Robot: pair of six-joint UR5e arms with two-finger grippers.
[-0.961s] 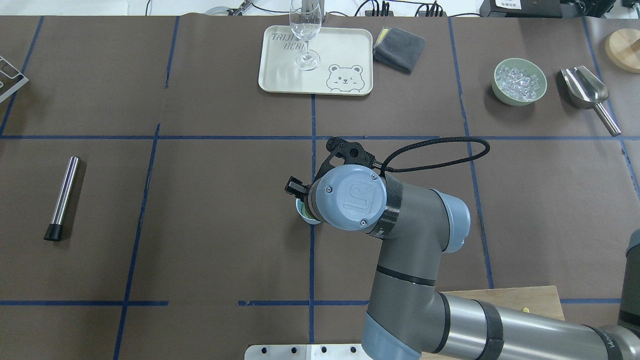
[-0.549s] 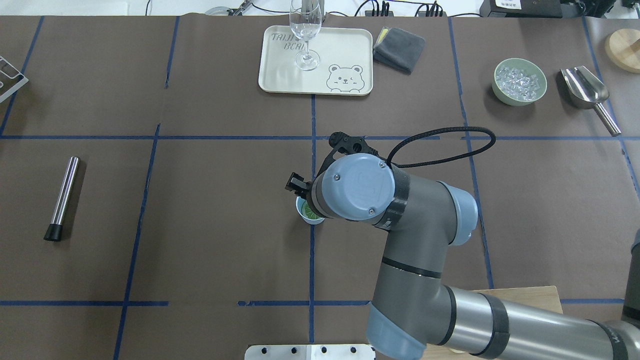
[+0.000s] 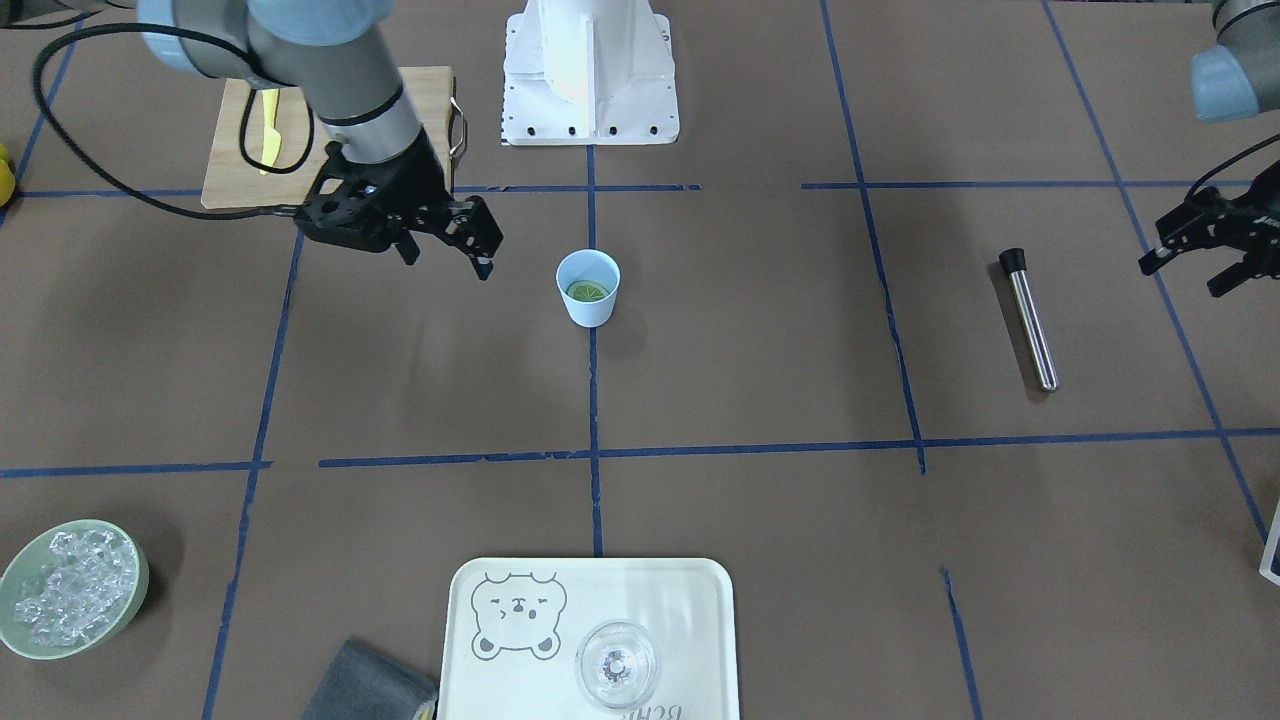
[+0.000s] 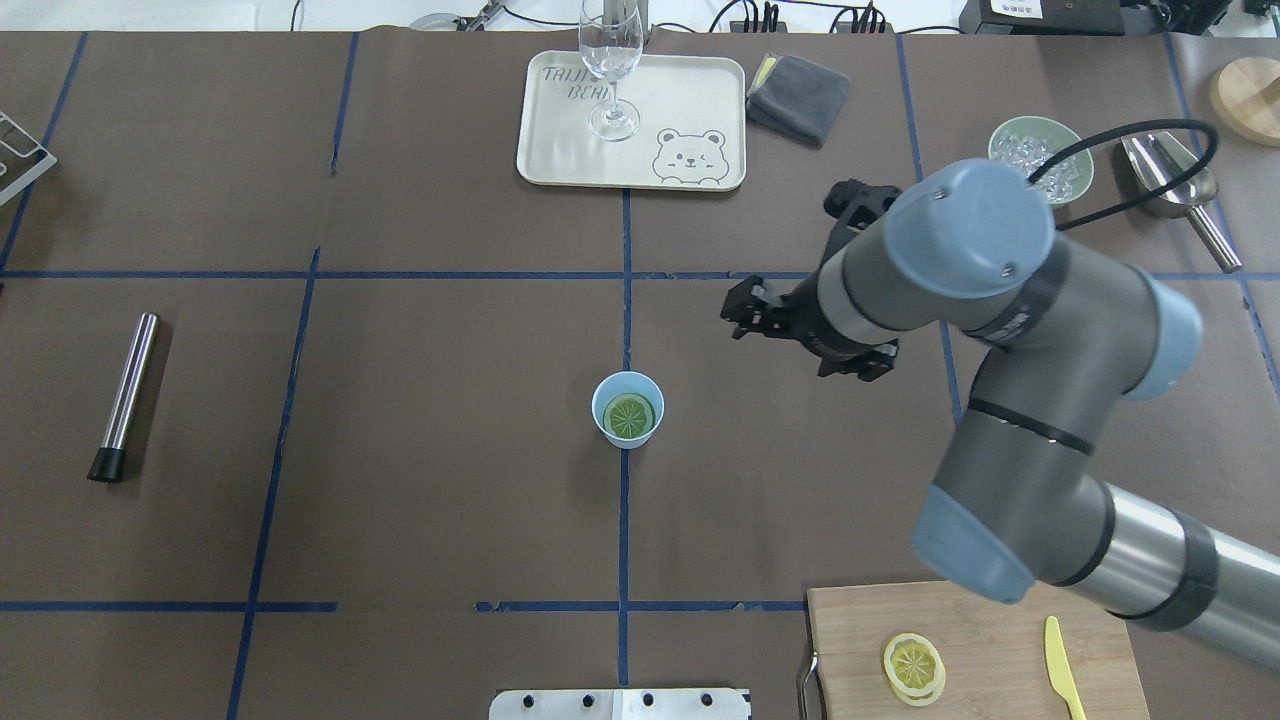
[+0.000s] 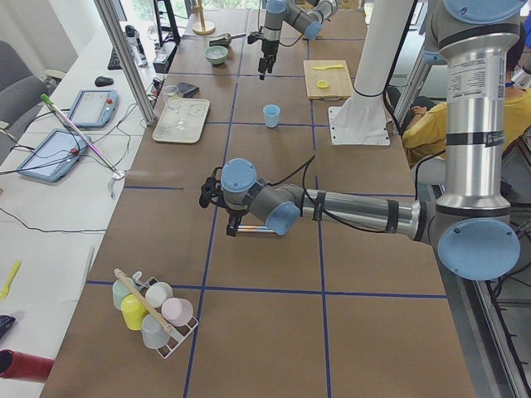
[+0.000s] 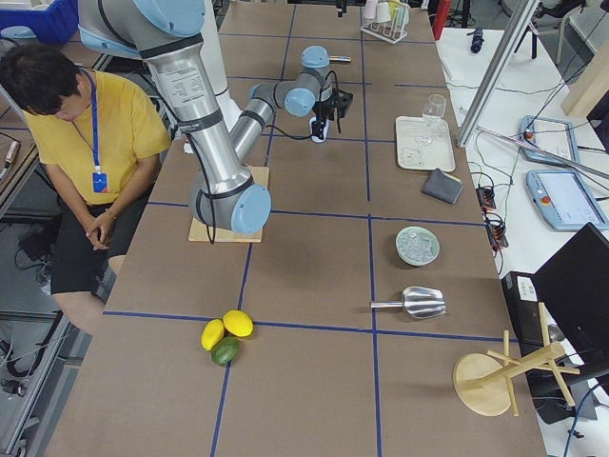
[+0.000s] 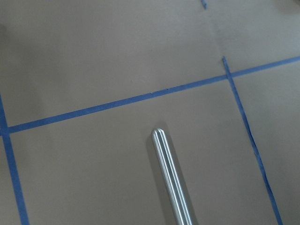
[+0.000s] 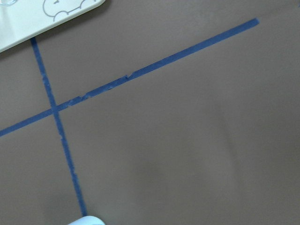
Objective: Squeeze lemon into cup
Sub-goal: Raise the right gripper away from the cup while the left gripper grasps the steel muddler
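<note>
Front view: lime (image 3: 588,291) slice lying flat inside the cup (image 3: 588,312), mid-tabletop (image 3: 760,350). Right fingers (image 3: 482,240) spread wide, holding nothing, near the cup. Left fingers (image 3: 1160,256) look spread too, well apart. Overhead: same deal, 1 slice in the cup.

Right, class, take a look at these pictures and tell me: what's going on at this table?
A two-armed robot is partway through squeezing lemon into a cup. A lime slice lies inside the cup, which stands upright mid-table. The right gripper hangs open and empty beside the cup, not touching it. The left gripper is open too, holding nothing, near a metal tube. Spare lemon lies on the board.
</note>
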